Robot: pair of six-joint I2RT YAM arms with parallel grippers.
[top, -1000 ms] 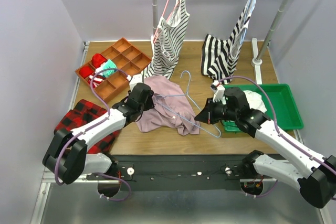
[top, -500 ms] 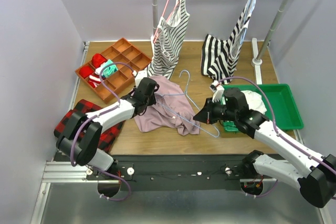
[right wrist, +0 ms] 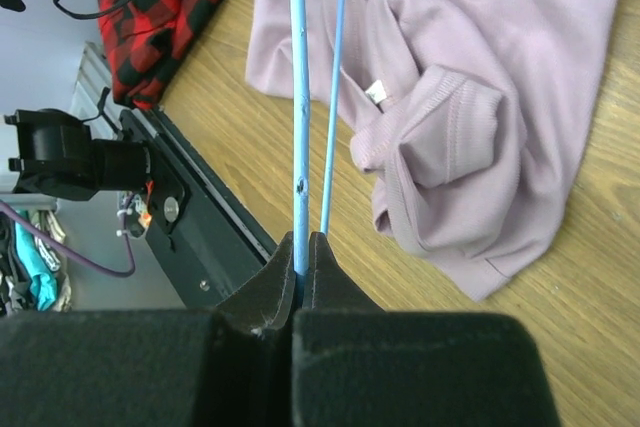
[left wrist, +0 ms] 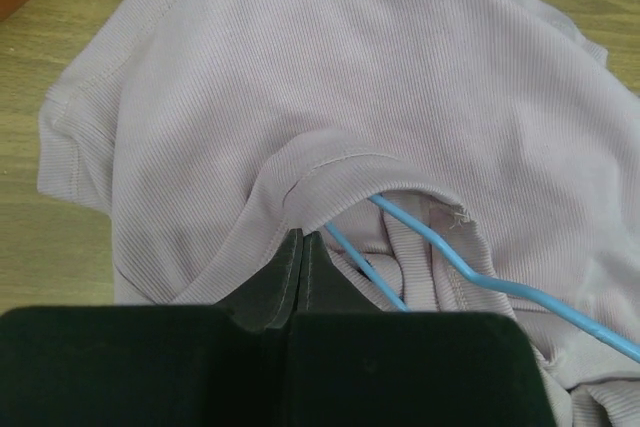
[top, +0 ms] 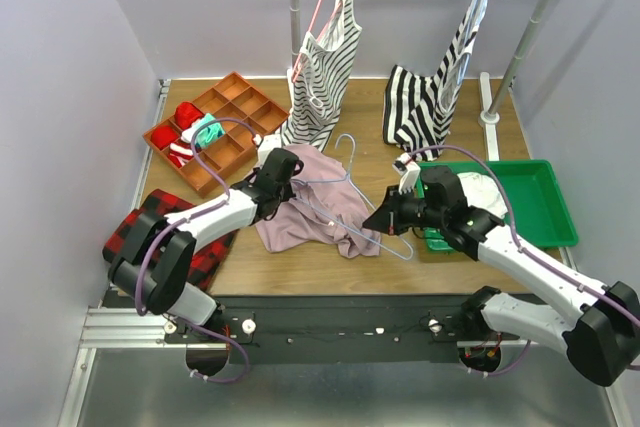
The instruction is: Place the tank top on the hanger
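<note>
Tank top (top: 312, 209) is lying crumpled on the table (top: 300, 269) between the two arms, nowhere near properly hung yet. The left claw (left wrist: 303, 239) is clenched right at a stitched hem, and it looks like it's pinching that edge up to hold an opening. The right claw (right wrist: 303, 243) is clamped on the blue-grey wire hanger (right wrist: 297, 97), and from the left wrist view one wire runs in under that lifted hem.

My worry is that the fabric is thin and bunched, so the wire could catch in a fold instead of sliding through. Then the whole top just gets shoved along. That skinny wire could also swivel in the grip, or the hem could slip free.
</note>
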